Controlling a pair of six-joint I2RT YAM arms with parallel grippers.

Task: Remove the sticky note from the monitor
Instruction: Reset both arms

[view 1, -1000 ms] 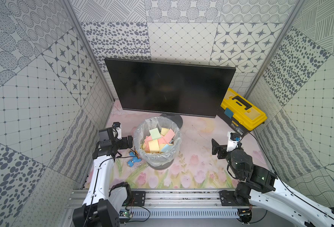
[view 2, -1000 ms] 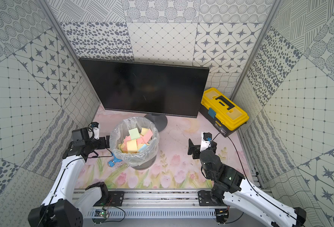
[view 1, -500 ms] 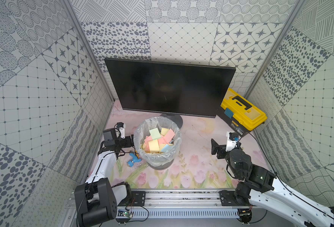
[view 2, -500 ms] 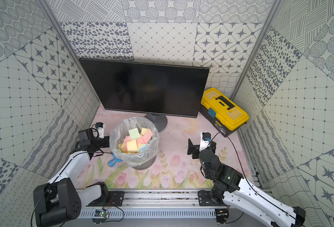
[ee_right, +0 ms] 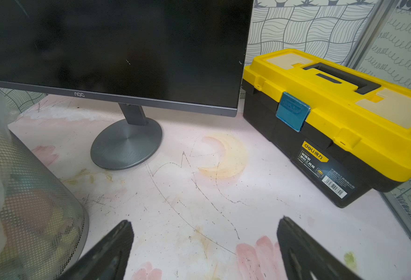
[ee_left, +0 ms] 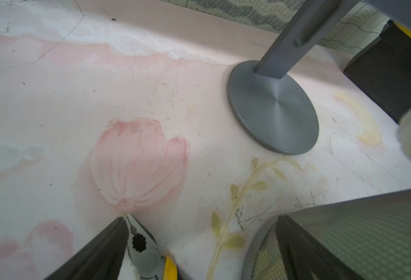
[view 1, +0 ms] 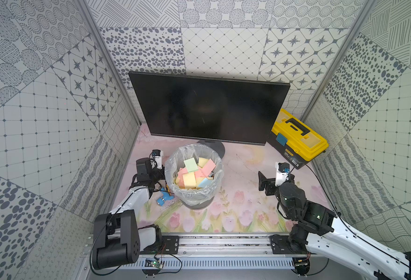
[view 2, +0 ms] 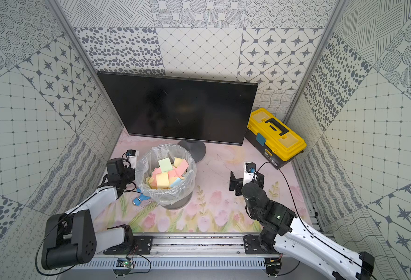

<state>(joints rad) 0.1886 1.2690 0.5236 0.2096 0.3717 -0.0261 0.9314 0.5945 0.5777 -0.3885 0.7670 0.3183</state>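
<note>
Monitor: wide flat black unlit monitor, no sticky note visible.
Grippers: my left gripper and right gripper are spread apart, empty.
Doing it well: probably finished; I'd rest clear of the grey mesh wastebasket.

I'm working in a lab test booth: patterned panel walls enclose a flower-printed worktop, with my left arm and right arm bolted to an aluminium rail.

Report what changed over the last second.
The left arm folded, and the left gripper slid closer to the bin, low over the table; its fingers are open and empty. Nothing was grasped or released. The right gripper, monitor, sticky notes and toolbox stayed put.
</note>
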